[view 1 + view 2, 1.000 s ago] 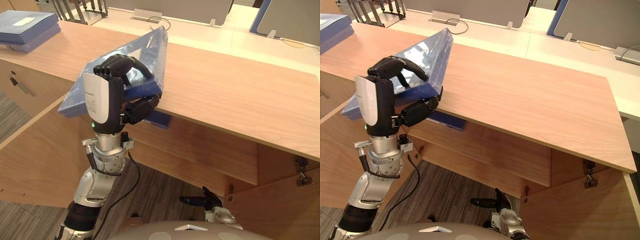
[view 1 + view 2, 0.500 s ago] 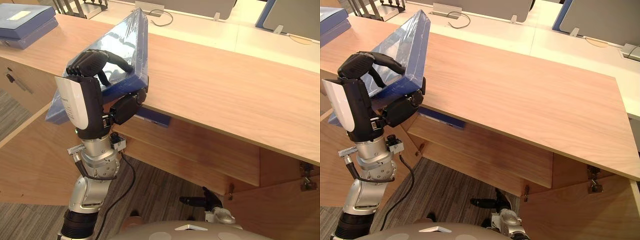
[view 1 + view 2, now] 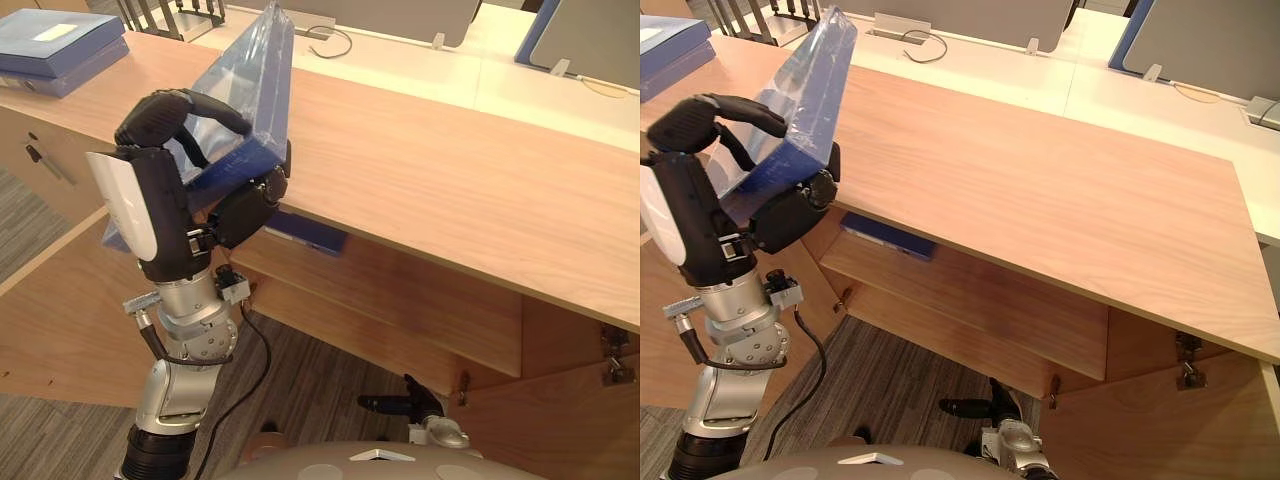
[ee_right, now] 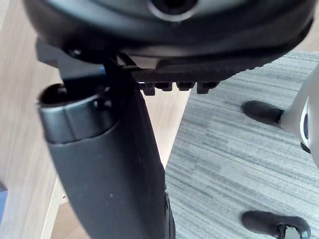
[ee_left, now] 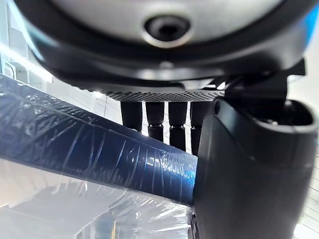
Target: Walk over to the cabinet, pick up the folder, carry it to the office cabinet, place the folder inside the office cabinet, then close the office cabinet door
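A blue folder [image 3: 252, 88] wrapped in clear plastic stands tilted on edge over the front left of the wooden cabinet top [image 3: 440, 190]. My left hand [image 3: 175, 175] is shut on its lower edge, fingers curled over one face and thumb under the other; the left wrist view shows the folder [image 5: 89, 149] pinched between the fingers [image 5: 155, 119] and the thumb. Below the top, the office cabinet stands open, with a shelf [image 3: 400, 300] inside. My right hand [image 3: 398, 403] hangs low before the cabinet with relaxed fingers, holding nothing.
A second blue folder [image 3: 312, 232] lies on the shelf under the top. Cabinet doors stand open at the left [image 3: 60, 310] and lower right [image 3: 570, 420]. Stacked blue folders [image 3: 60, 50] and a black file rack [image 3: 170, 12] sit far left. White desks [image 3: 430, 60] lie behind.
My left hand has turned the folder more upright and brought it a little nearer. The camera has shifted slightly. The right hand has stayed where it was.
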{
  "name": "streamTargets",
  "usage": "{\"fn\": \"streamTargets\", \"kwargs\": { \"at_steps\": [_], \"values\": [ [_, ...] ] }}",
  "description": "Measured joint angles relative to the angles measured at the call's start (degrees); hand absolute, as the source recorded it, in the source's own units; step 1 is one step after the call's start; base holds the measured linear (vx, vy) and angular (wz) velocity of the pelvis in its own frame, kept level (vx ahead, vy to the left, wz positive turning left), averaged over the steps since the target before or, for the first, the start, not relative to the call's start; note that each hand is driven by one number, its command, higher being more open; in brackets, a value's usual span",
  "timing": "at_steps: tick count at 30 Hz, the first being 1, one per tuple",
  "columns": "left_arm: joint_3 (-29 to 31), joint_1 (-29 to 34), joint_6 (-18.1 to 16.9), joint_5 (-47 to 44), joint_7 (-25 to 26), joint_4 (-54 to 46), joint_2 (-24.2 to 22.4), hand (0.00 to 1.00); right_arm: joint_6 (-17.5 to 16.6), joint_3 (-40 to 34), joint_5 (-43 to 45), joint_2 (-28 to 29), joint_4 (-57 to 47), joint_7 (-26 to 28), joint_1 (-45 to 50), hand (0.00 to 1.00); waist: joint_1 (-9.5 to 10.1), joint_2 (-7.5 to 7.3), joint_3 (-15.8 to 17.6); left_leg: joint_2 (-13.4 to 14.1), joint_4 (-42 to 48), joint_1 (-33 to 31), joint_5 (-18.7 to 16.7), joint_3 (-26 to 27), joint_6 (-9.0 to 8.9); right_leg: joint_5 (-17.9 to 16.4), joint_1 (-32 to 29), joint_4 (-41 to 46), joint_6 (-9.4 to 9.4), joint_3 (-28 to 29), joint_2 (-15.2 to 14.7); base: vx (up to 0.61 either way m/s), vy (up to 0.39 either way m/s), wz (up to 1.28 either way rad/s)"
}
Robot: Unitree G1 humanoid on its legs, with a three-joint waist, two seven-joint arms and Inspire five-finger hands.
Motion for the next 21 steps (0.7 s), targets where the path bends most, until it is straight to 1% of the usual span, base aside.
{"fn": "streamTargets", "kwargs": {
  "at_steps": [4, 8, 11, 15, 18, 21],
  "values": [
    [0.38, 0.01, 0.16, -2.64, 0.36, -1.98, -0.54, 0.0, 0.0, 0.53, -0.01, 0.02, 0.2, -0.05, -0.35, 1.0, 0.09, -0.14, -0.07, -0.01, 0.03, 0.04, 0.02, -0.07, -0.01, 0.0, 0.06, 0.0, 0.0, -0.02, 0.0, 0.0, 0.0, 0.0],
    [1.44, 0.03, 0.13, -9.22, 2.03, -4.99, -1.44, 0.0, -0.02, 0.7, -0.02, 0.03, 0.86, -0.04, -0.6, 1.0, 0.28, -0.16, -0.08, -0.02, 0.07, 0.19, 0.27, -0.36, 0.05, 0.0, 0.44, -0.01, -0.01, -0.24, 0.01, -0.01, -0.003, 0.03],
    [2.22, 0.04, 0.14, -11.87, 2.61, -6.3, -2.69, 0.0, -0.01, 1.6, -0.07, 0.03, 1.47, -0.02, -0.5, 1.0, 0.45, -0.23, -0.12, -0.06, 0.06, 0.18, 0.58, -0.82, 0.07, 0.0, 0.6, 0.02, -0.01, -0.7, 0.02, -0.02, -0.006, 0.07],
    [3.74, 0.04, 0.14, -14.3, 4.1, -7.4, -3.04, 0.0, -0.05, 2.3, -0.1, 0.04, 2.86, 0.11, -0.48, 1.0, 0.68, -0.22, -0.13, -0.05, 0.04, 0.17, 0.9, -1.4, 0.04, -0.02, 0.95, 0.06, -0.04, -1.21, 0.1, -0.03, -0.01, 0.08],
    [5.93, 0.03, 0.0, -16.67, 5.37, -9.87, -3.08, 0.0, -0.04, 2.52, -0.19, 0.05, 3.7, 0.11, -0.45, 1.0, 1.01, -0.21, -0.14, -0.06, -0.11, 0.4, 1.12, -1.87, -0.03, -0.06, 1.34, 0.12, -0.1, -1.58, 0.15, -0.03, -0.007, 0.07],
    [9.66, -0.01, -0.37, -18.27, 6.55, -12.05, -3.28, 0.0, -0.04, 2.54, -0.22, 0.25, 4.41, 0.16, -0.56, 1.0, 1.24, -0.21, -0.43, -0.1, -1.44, 1.39, 1.97, -2.41, -0.13, -0.53, 1.68, 0.92, -0.56, -2.07, 0.1, -0.02, -0.012, 0.08]
  ]
}}
